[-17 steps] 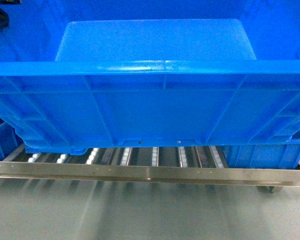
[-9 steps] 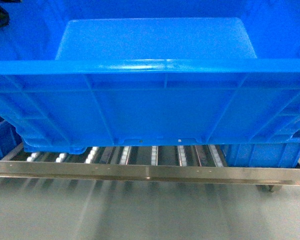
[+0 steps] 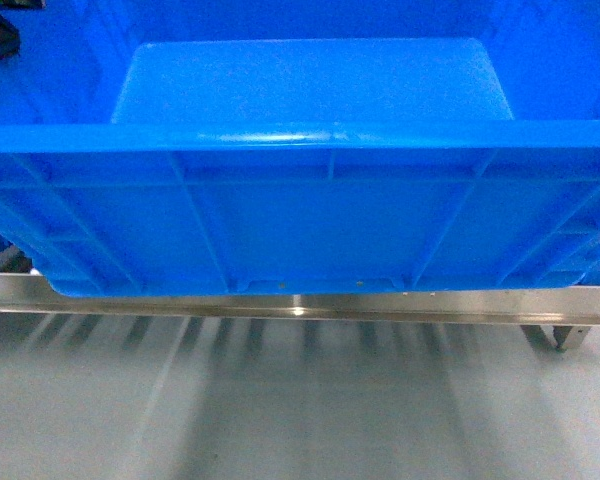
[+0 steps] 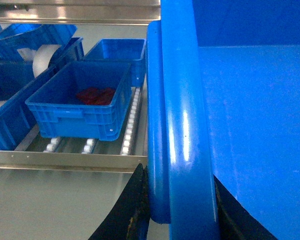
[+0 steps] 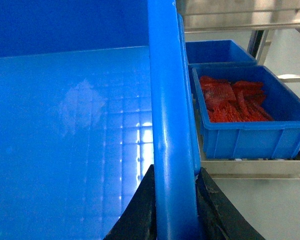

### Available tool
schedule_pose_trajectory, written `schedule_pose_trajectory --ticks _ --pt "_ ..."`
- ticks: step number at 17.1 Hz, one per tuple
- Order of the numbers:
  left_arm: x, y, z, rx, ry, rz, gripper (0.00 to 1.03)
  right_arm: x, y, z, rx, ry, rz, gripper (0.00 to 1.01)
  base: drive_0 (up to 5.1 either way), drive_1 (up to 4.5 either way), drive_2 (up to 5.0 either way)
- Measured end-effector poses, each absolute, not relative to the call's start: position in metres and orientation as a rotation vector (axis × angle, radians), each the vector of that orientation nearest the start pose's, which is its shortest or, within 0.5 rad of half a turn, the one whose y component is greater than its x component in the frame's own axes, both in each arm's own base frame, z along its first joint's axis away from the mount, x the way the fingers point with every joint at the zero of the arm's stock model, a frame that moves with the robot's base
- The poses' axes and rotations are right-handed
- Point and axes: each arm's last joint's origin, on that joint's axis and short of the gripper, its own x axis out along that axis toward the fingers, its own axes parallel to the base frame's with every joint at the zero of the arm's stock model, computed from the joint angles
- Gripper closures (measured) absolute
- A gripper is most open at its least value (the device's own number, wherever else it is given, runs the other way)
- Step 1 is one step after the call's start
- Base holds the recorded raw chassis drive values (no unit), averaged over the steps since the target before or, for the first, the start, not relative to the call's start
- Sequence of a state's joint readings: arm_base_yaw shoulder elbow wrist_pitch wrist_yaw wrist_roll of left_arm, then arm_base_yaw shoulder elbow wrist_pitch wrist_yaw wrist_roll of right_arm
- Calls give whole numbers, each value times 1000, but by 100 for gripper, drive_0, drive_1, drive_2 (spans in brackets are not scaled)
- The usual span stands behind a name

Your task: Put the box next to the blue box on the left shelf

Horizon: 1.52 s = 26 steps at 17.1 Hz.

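Observation:
The box (image 3: 300, 220), a large bright blue ribbed crate, fills the head view, its lower edge level with the left shelf's steel front rail (image 3: 310, 306). My left gripper (image 4: 179, 202) is shut on the box's left rim (image 4: 182, 125). My right gripper (image 5: 176, 200) is shut on its right rim (image 5: 167, 110). The shelf's white rollers (image 4: 128, 131) show just left of the box. A smaller blue box (image 4: 80, 102) holding red parts stands on them, a short gap from the box. The box's smooth floor (image 5: 70, 130) is bare.
More blue trays (image 4: 117, 52) and a white roll (image 4: 42, 57) crowd the shelf's far left. Right of the box, a blue tray of red parts (image 5: 247, 112) sits on the deck with another tray (image 5: 217, 50) behind. A steel beam (image 4: 75, 10) runs overhead. Grey floor (image 3: 300, 400) lies below.
In the head view the box has sunk lower against the shelf. It now covers the rollers and the blue trays at both sides that showed below it before.

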<state>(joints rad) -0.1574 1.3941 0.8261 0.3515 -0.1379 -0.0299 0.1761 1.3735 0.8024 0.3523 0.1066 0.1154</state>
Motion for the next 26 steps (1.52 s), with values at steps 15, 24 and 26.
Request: schedule_pose_trajectory --ticks 15,24,26 --pt "303 -44 261 2 218 -18 81 297 50 259 84 221 56 87 0 0 0" --pt "303 -44 261 1 217 -16 81 297 50 259 84 221 58 87 0 0 0" --pt "303 -44 261 2 217 -16 81 297 50 259 84 221 58 87 0 0 0"
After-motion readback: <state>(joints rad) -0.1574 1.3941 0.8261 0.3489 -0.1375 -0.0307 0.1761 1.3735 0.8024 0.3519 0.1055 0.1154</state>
